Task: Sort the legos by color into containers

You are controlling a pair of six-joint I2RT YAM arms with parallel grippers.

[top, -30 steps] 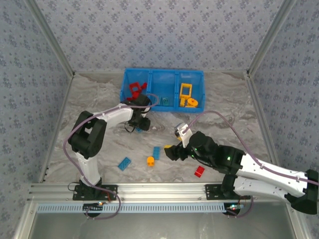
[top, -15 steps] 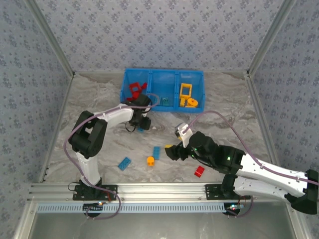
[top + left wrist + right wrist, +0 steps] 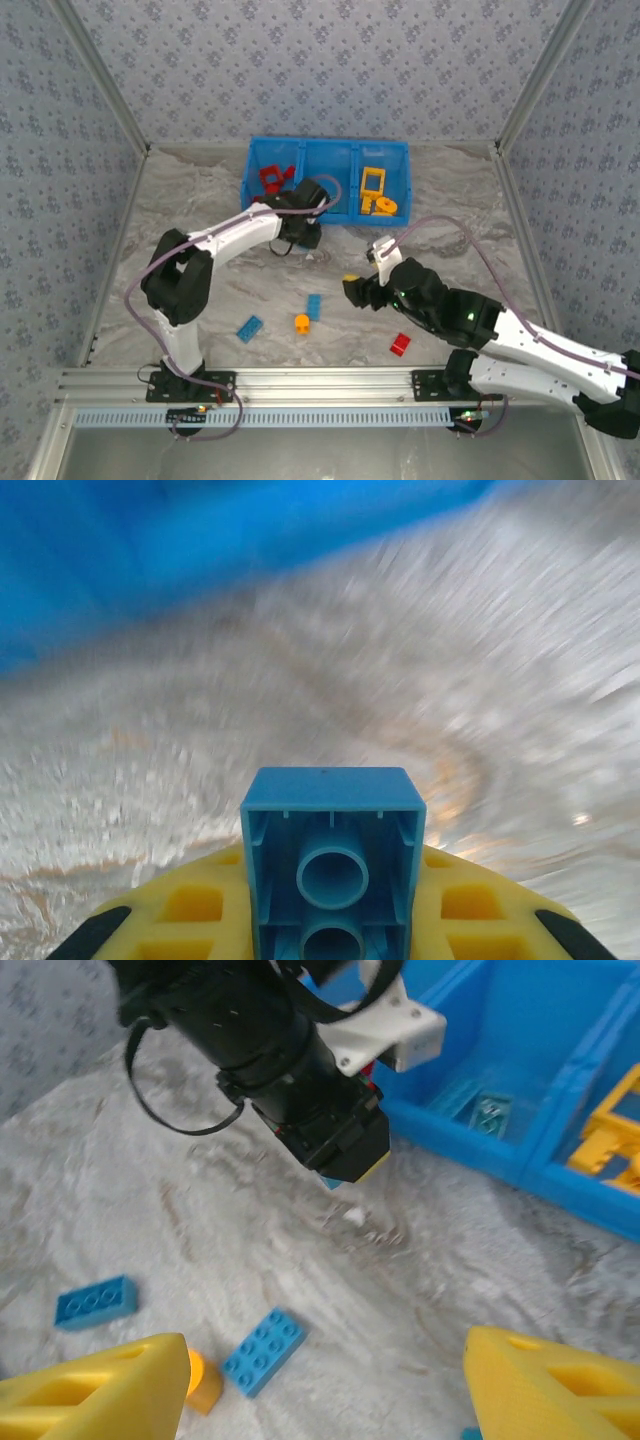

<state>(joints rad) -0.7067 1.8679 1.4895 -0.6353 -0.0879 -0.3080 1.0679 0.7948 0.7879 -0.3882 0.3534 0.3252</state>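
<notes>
Since a second ago the left gripper (image 3: 345,1160) has swung from the open table toward the tray (image 3: 252,165), and the right gripper (image 3: 353,290) has reached a little farther out from its base. The left gripper's yellow fingers (image 3: 190,910) are clamped on a light-blue brick (image 3: 332,855), whose hollow underside faces the wrist camera. In the top view this gripper sits just in front of the tray's near wall.

The middle compartment (image 3: 327,170), where blue pieces (image 3: 328,203) already lie, is just beyond it and slightly to its right. I judge the drop needs only a short reach forward and right over the wall. The left arm is much the nearer.

The right gripper's fingers stand apart with nothing between them, near the loose blue bricks (image 3: 314,307), an orange piece (image 3: 302,322) and a red brick (image 3: 400,344).
</notes>
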